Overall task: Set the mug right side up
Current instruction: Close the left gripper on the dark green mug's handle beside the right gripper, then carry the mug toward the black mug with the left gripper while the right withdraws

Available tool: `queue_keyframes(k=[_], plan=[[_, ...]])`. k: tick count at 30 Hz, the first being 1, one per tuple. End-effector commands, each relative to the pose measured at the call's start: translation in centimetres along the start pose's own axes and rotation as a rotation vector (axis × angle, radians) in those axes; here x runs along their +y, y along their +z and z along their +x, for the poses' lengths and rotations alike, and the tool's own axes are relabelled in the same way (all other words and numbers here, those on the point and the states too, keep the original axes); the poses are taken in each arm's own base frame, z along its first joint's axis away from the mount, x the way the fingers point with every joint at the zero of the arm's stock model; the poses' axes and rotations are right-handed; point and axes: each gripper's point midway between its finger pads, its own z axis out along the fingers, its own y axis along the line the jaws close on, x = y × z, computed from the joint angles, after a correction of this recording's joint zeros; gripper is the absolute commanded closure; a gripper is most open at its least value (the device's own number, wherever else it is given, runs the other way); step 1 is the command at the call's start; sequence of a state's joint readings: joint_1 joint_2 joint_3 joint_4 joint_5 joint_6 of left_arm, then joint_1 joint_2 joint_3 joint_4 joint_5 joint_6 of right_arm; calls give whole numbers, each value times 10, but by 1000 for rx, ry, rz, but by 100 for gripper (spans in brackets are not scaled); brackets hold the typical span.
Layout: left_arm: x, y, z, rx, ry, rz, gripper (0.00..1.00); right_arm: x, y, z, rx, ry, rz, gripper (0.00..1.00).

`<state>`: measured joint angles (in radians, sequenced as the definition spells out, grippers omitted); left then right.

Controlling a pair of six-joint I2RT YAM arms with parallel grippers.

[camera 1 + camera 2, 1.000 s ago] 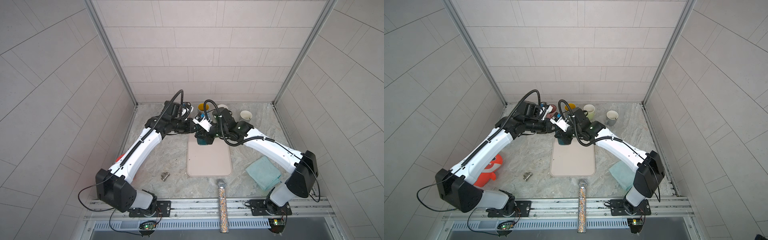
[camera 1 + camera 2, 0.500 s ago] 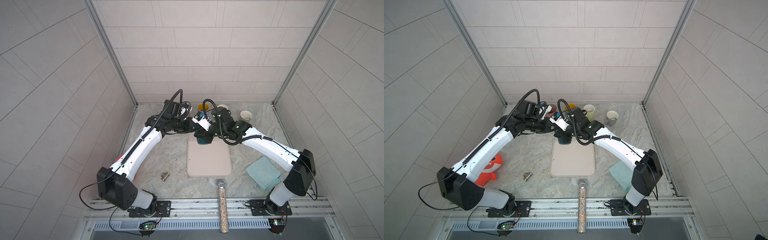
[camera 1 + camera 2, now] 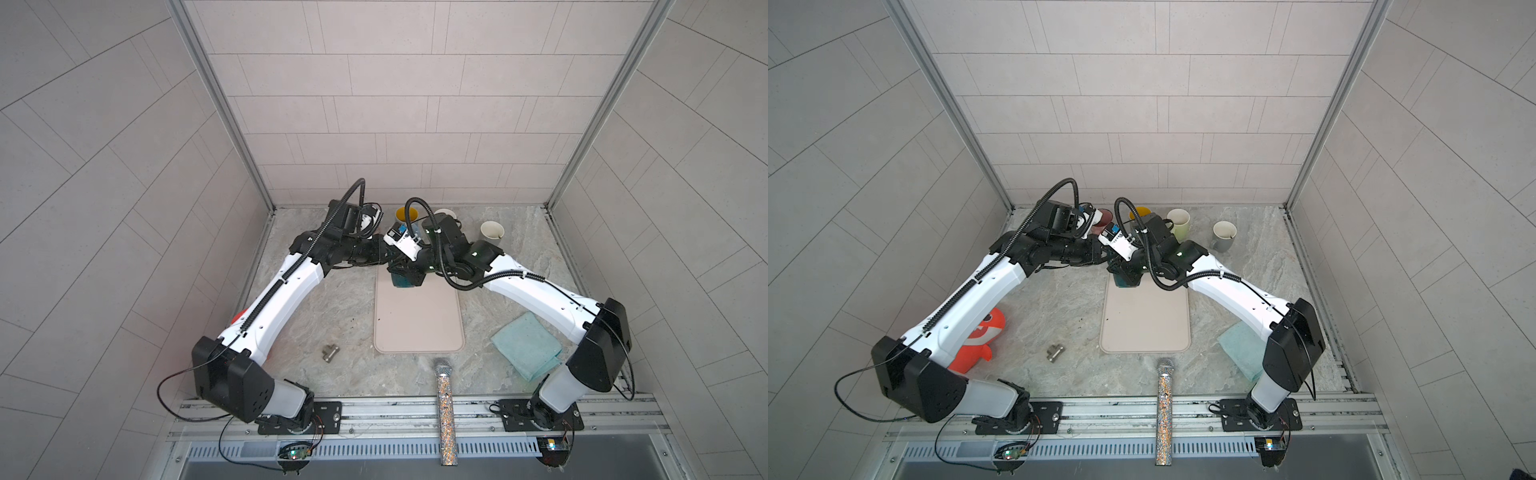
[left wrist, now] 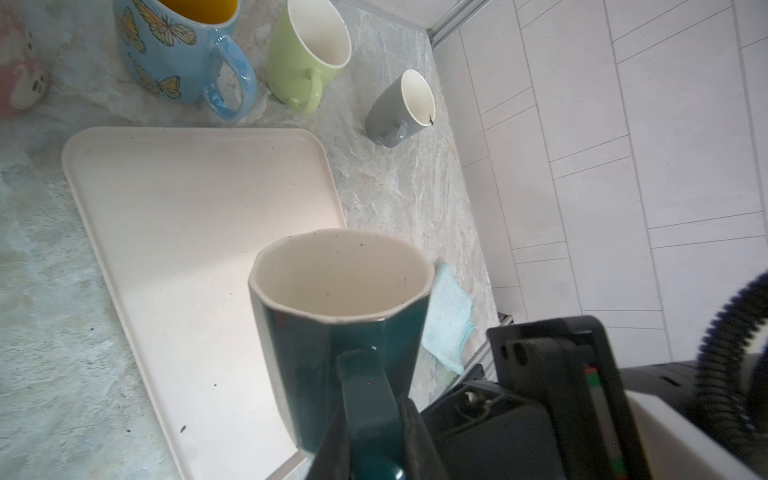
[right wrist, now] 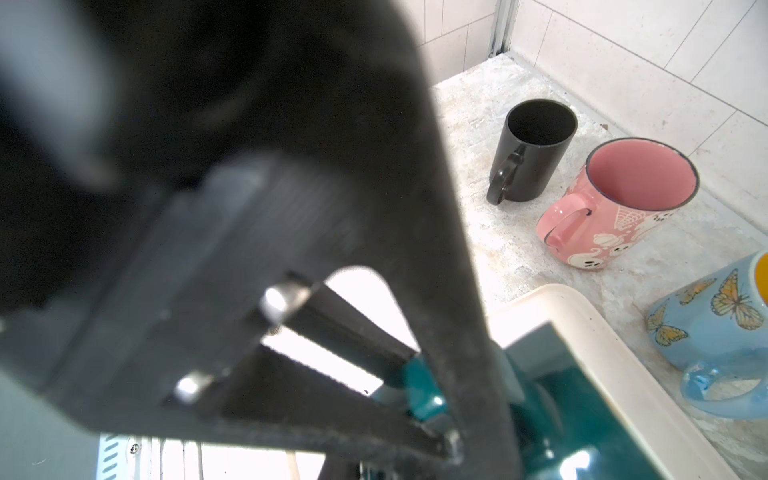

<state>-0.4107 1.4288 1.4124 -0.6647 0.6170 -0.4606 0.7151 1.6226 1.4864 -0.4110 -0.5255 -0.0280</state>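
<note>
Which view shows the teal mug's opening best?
Left wrist: the teal mug shows its whole rim and cream inside, unblocked. In both top views the mug is a teal sliver, opening hidden. Right wrist gives only a close patch of its side.

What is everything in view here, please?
Faceted ceramic mug: one, teal, over tray's far end.
Flat plastic tray: one, beige, table centre.
Butterfly-printed mug: one, blue, behind tray.
Plain mugs: three, green, grey, black, back row.
Ghost-printed mug: one, pink, beside black one.
Folded cloth: one, pale teal, front right.
Toy fish: one, orange, under left arm.
Metal piece: one, silver, front left.
Glittery microphone: one, silver, front edge.
Left gripper: one, black, shut on teal mug's handle.
Right gripper: one, black, by the mug.
</note>
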Motion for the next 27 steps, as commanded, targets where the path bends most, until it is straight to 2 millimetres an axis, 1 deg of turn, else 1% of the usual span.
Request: queue_keyframes(k=[1,6,10,16,20,24,27], plan=[[-14,-7,1,-17,76,26,100,-2,-9,-25,-74,-40,29,83],[-13,-6,0,-22,73,19,100,-2,-10,-22,-66,-37,34,80],[-5,-5,-1,-29,77,-20,100,-2,-13,-16,-45,-30,41,79],[9,-5,-2,-36,86,-96,100,-2,-30,-3,-22,-14,73,79],[19,-9,-5,-56,90,-148,100,-1,-43,5,-26,-4,96,78],[36,-17,-10,-97,81,-226,100,-3,-49,10,-25,6,110,78],[58,-32,-17,-177,55,-329,100,-4,-51,11,-27,10,117,79]])
